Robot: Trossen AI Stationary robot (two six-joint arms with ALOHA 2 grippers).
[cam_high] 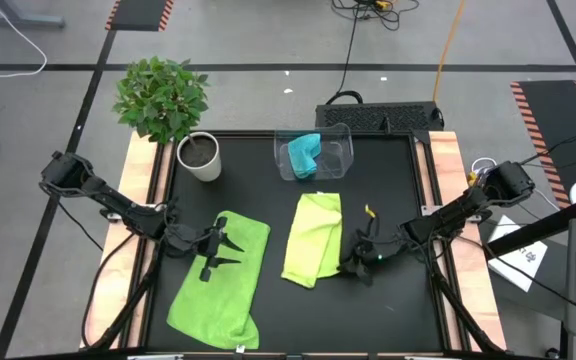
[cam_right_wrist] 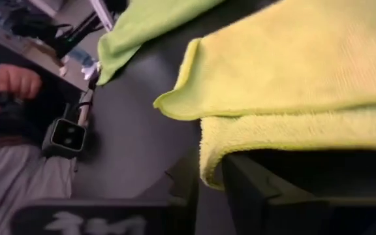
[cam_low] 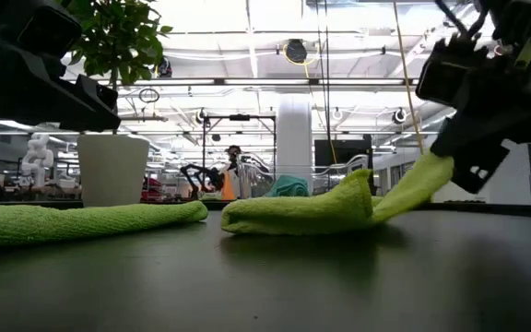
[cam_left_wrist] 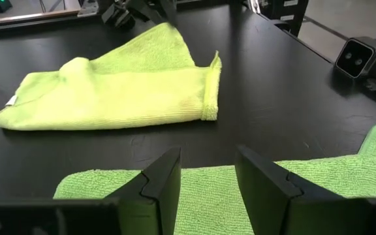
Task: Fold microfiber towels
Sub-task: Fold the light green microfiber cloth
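Now, right gripper (cam_high: 356,262): pinching the folded green towel (cam_high: 314,238) at its edge, mid-table.
Left gripper (cam_high: 215,255): hovering with fingers parted over the flat green towel (cam_high: 218,282).
Turquoise towel (cam_high: 303,153): sitting in the clear bin (cam_high: 340,160).
Progress: roughly 1 of 3 being folded.

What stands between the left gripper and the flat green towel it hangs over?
Nothing visible. The left gripper hangs with fingers apart right over the flat green towel, only bare cloth beneath it. The folded green towel, which the right gripper is at, lies apart to the side.
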